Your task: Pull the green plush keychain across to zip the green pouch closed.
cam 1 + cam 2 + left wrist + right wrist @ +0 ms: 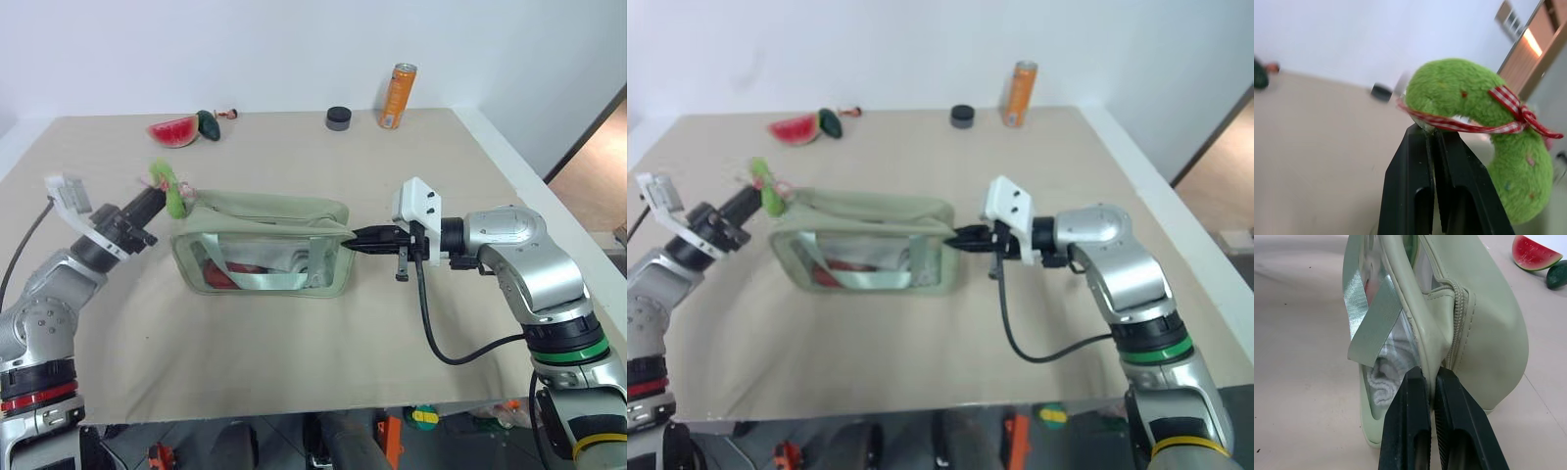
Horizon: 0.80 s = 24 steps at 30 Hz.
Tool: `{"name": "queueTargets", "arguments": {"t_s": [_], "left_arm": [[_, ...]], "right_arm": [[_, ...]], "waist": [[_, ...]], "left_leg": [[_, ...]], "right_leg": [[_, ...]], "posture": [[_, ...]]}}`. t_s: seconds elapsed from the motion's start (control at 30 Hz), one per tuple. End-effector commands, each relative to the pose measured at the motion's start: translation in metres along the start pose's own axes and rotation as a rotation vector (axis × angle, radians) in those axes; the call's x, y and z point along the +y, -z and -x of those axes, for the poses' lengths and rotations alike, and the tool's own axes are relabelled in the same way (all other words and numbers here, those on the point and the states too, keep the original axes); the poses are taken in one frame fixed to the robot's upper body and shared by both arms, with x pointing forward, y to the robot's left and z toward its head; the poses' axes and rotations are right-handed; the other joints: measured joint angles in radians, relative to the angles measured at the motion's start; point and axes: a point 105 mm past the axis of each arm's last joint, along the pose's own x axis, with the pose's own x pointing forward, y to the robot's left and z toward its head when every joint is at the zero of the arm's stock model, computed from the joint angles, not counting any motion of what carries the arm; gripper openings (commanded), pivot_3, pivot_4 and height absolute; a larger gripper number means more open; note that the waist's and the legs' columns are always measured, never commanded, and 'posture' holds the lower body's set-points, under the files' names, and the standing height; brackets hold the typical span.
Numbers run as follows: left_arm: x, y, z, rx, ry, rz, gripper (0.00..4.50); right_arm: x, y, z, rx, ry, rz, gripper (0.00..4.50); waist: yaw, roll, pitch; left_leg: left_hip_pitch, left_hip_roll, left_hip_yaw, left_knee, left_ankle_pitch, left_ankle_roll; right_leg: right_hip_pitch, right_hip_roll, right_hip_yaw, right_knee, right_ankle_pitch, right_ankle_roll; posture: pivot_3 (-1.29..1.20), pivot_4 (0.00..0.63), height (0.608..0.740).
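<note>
At center-left of the head view, the green pouch [263, 247] sits on the desk [392, 333]. The left pincer [162, 201] is clamped on the green plush keychain [174, 196] at its left end, and the right pincer [355, 238] pinches the pouch's right end.

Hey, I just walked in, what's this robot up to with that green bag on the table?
The robot is working on zipping a green pouch that lies on the table. Its right gripper is shut on the pouch's end seam, bracing it. Its left gripper is shut on the green plush keychain at the pouch's opposite end. A watermelon slice, a can and a small black lid sit at the far edge.
</note>
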Motion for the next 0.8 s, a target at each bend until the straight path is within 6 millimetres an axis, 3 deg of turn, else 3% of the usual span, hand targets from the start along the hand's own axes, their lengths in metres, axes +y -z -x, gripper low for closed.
{"name": "queueTargets", "arguments": {"t_s": [0.03,0.3,0.57,0.8], "left_arm": [[-0.028,-0.027,-0.016,-0.075,0.113,-0.068,0.03],[-0.086,-0.007,-0.042,0.082,0.376,-0.215,0.03],[-0.089,-0.002,-0.046,0.147,0.415,-0.225,0.03],[-0.087,-0.006,-0.044,0.147,0.412,-0.22,2.39]], "right_arm": [[-0.001,-0.003,0.0,0.006,0.0,0.025,0.0],[0.0,-0.005,0.001,0.01,0.006,0.032,0.0],[0.0,-0.005,0.004,0.011,0.027,0.029,0.0],[0.0,-0.004,0.004,0.011,0.036,0.025,0.0]], "waist": [[0.0,0.0,0.0],[-0.002,0.0,0.0],[-0.002,0.0,0.0],[-0.002,0.0,0.0]], "left_leg": [[0.0,0.0,0.0,0.0,0.0,0.0],[0.0,-0.001,0.001,0.0,0.0,-0.001],[0.0,-0.001,0.0,-0.001,0.0,-0.001],[0.0,-0.002,0.001,0.0,0.0,-0.001]], "right_leg": [[0.0,0.0,0.0,0.0,0.0,0.0],[0.0,0.0,0.001,0.0,0.0,0.0],[0.0,0.0,0.001,0.0,0.0,0.0],[0.0,-0.001,0.002,0.0,0.0,0.0]], "posture": [[0.0,0.15,0.74],[0.0,0.15,0.74],[0.0,0.15,0.74],[0.0,0.15,0.74]]}}
